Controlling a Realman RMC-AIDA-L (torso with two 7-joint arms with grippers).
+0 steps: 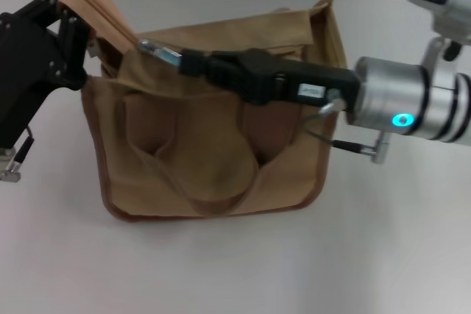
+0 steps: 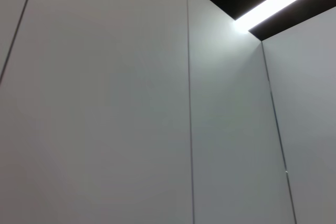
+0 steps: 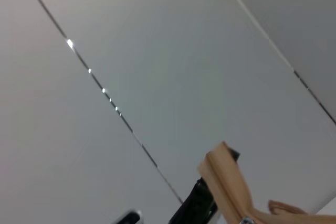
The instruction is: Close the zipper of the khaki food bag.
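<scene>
The zipper (image 1: 110, 23) runs along the top of the khaki food bag (image 1: 213, 115), which sits on a white table (image 1: 235, 270). Its silver pull tab (image 1: 158, 51) lies near the bag's left end, pinched between the closed fingers of the right gripper (image 1: 184, 59). The left gripper (image 1: 68, 27) is clamped on the raised fabric end (image 1: 92, 1) at the bag's left corner. The likely trouble is the small tab slipping from the grip, or the soft canvas bunching so the slider jams if the left hold loosens. The right arm reaches horizontally across the bag top from the right; the left arm stands at the table's left edge.
</scene>
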